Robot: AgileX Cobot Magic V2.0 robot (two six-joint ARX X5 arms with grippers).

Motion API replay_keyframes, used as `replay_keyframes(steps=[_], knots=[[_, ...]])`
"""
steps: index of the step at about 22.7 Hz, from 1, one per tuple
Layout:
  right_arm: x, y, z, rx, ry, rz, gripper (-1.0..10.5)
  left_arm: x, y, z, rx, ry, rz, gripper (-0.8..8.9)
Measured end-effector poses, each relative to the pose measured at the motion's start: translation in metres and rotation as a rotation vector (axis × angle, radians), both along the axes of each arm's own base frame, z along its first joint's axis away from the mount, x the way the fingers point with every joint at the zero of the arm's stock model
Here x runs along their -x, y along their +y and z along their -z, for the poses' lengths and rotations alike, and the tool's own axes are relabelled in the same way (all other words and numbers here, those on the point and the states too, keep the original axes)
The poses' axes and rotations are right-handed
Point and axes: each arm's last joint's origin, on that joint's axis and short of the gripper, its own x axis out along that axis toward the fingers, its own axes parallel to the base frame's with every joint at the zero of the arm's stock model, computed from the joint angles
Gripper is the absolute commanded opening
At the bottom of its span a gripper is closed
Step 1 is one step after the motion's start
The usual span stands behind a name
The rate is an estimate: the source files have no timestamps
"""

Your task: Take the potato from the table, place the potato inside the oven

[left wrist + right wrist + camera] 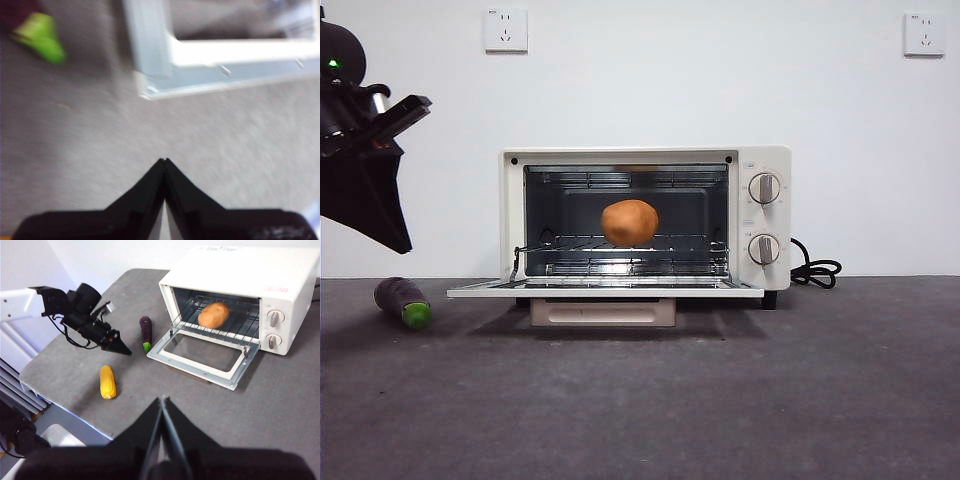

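Grey table (640, 400) fills the foreground; behind it stands a cream oven (645, 225) with its door (605, 289) folded down and the potato (630, 222) resting on the wire rack inside.

Left gripper (380, 215) hangs low at the side, above an eggplant (403, 302) that lies just beside the door's corner; its jaws are pressed together and hold nothing. Right gripper (162, 405) waits well back over the table, jaws likewise together and empty. A corn cob (107, 382) lies near the table's edge. The potato looks placed, so the step in hand is probably closing the oven: the left arm should push the door up without nudging the eggplant. Faint lettering marks the oven's top and a small red label its upper edge; both are too blurred to read.
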Motion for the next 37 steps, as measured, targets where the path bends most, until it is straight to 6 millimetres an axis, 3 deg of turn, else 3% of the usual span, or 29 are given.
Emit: replay_keyframes(steps=[5,11,18,25,37], knots=[[-0.001,0.002,0.004,0.003,0.020,0.007,0.0,-0.007,0.006,0.008,0.018,0.033,-0.080,-0.06],[-0.003,0.004,0.009,0.017,0.035,0.009,0.0,-0.019,0.005,0.037,0.027,0.132,-0.118,-0.06],[0.000,-0.001,0.009,0.004,0.029,0.009,0.0,-0.030,0.004,0.047,0.052,0.112,-0.163,-0.06],[0.001,-0.001,0.009,0.001,0.027,0.009,0.0,-0.040,0.000,0.071,0.125,0.169,-0.172,-0.06],[0.001,-0.001,0.009,-0.001,0.030,0.011,0.0,-0.048,-0.010,0.072,0.196,0.136,-0.177,-0.06]])
